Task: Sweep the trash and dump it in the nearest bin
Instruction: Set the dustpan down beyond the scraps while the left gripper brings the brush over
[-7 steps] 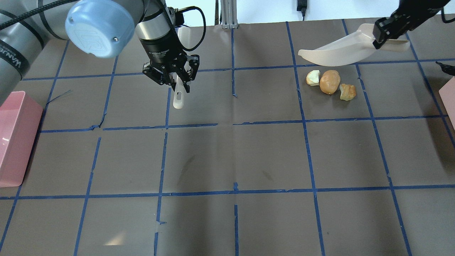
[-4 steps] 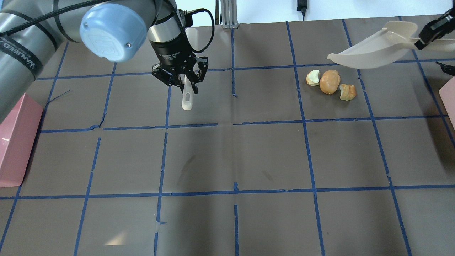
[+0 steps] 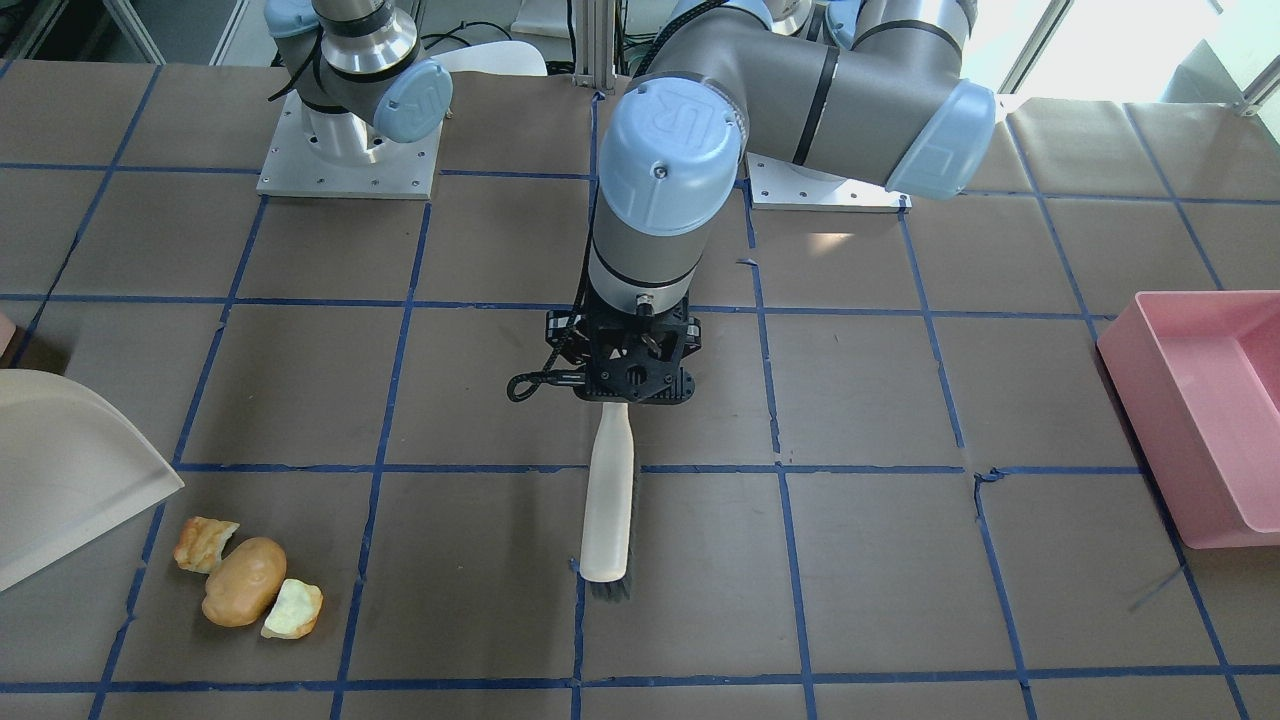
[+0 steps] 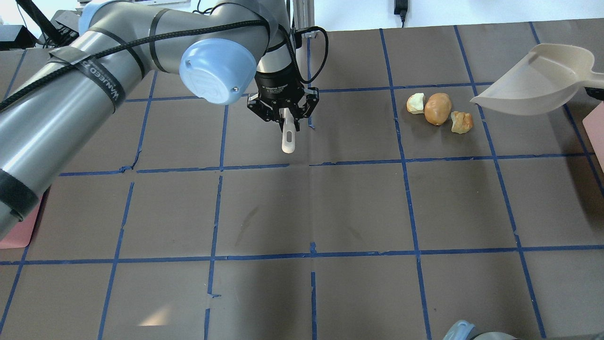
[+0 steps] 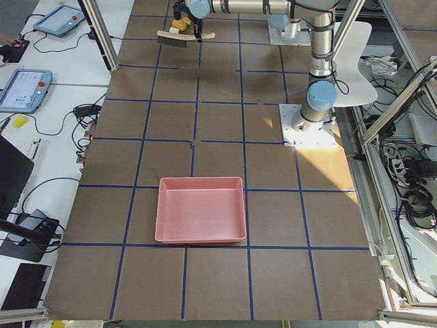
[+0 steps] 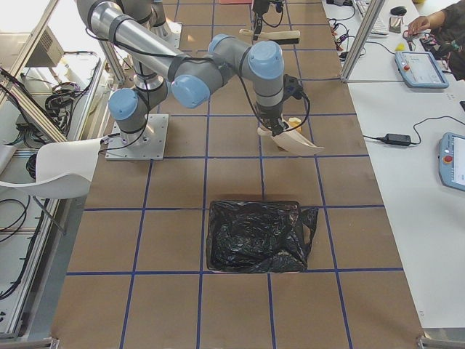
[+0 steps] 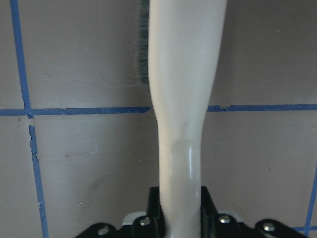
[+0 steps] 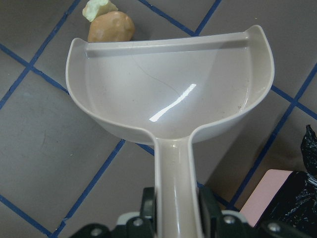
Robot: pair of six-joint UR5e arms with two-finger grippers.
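Observation:
The trash lies in one square: a pale green-white chunk [image 4: 416,103], a brown potato-shaped lump [image 4: 437,108] and a tan pastry chunk [image 4: 461,122]. My left gripper [image 4: 284,114] is shut on the handle of a cream brush [image 3: 609,500], held well above the table and well left of the trash. My right gripper [image 8: 176,210] is shut on the handle of a beige dustpan [image 4: 538,80], held just right of the trash with its mouth toward it. Only a pink corner of the bin [image 4: 595,125] shows at the right edge, with a black bag beside it in the right wrist view [image 8: 262,196].
A large pink tub [image 3: 1200,400] stands on my left side of the table. Blue tape lines grid the brown table [image 4: 358,208]. The left arm's elbow [image 4: 217,71] hangs over the back left squares.
My left arm has moved right with the brush, toward the table's middle. My right gripper has carried the dustpan right, from above the trash to its right side.

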